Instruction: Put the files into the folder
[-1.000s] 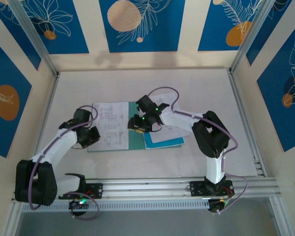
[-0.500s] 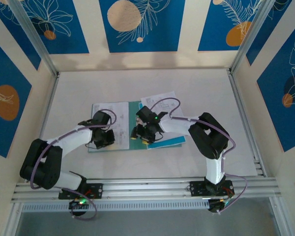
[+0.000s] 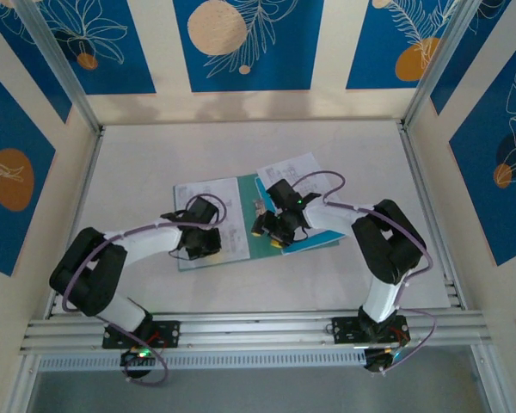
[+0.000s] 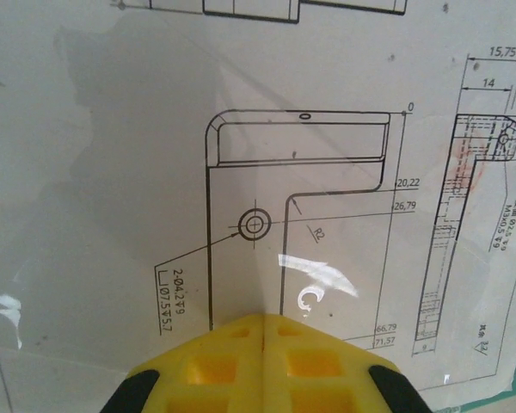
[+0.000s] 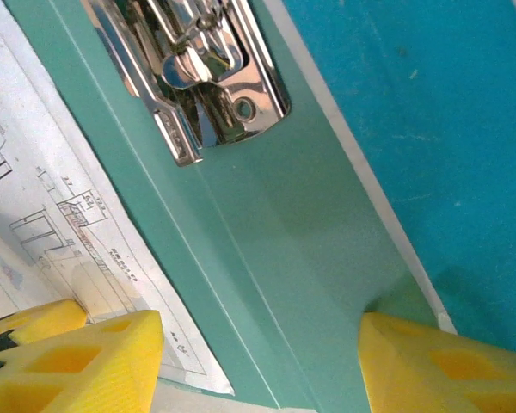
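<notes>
Bare table [image 3: 241, 146] all round the folder [image 5: 310, 258], raised metal clip [image 5: 198, 77] just ahead of right gripper [image 5: 258, 353], jaws spread

You see the right gripper [image 5: 258, 366] with its jaws spread wide over the teal-green folder [image 5: 310, 249]. A chrome clip [image 5: 202, 73] sits on the folder near its fold. One fingertip [image 5: 86, 353] lies over a white printed sheet [image 5: 43, 215]. The other appears to touch the folder just beside the light-blue sheet [image 5: 430, 112].

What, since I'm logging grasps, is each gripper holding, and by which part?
Nothing is held. The left gripper, jaws shut, is over a printed sheet; the right gripper, jaws open, is over the folder.
</notes>
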